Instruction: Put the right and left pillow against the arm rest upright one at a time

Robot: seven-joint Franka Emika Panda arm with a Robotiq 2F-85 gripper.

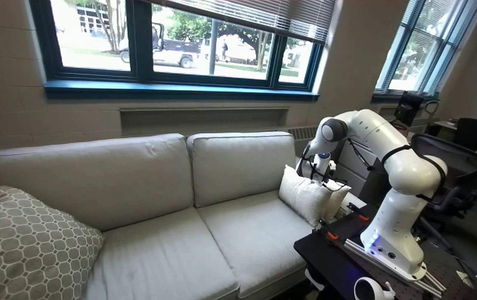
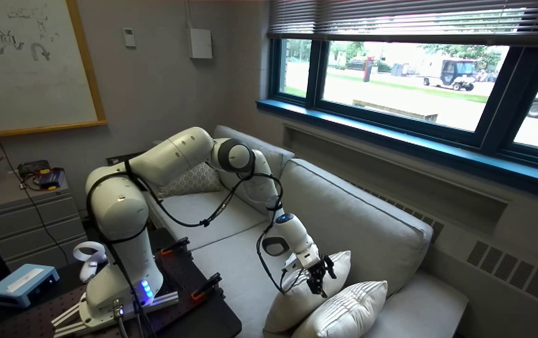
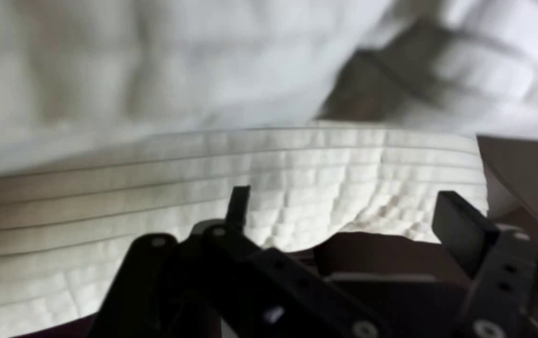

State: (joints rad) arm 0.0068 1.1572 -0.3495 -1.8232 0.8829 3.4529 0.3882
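A white robot arm (image 1: 405,166) mounted on a black tabletop (image 1: 325,252) bends over the end of a pale cream sofa (image 1: 159,250), its end effector (image 3: 344,206) hanging close to a striped cream pillow (image 2: 351,310) and a second cream pillow (image 2: 292,303). In the wrist view the fingers (image 3: 238,209) stand wide apart in front of the striped fabric; whether they touch it cannot be told. In an exterior view, the striped cream pillow sits tilted near the low arm rest (image 2: 426,300), while the second cream pillow tilts just beside it, farther from the arm rest. Whether the striped one touches the arm rest is hard to tell. A larger grey patterned cushion (image 1: 34,246) leans at the sofa's opposite end, well apart from the pair. A white handheld controller (image 2: 89,270) rests on the tabletop near a blue box (image 2: 20,284). Behind the sofa, a blue-framed window (image 1: 138,62) with half-drawn blinds (image 1: 263,12) looks out on a utility vehicle (image 1: 176,52).
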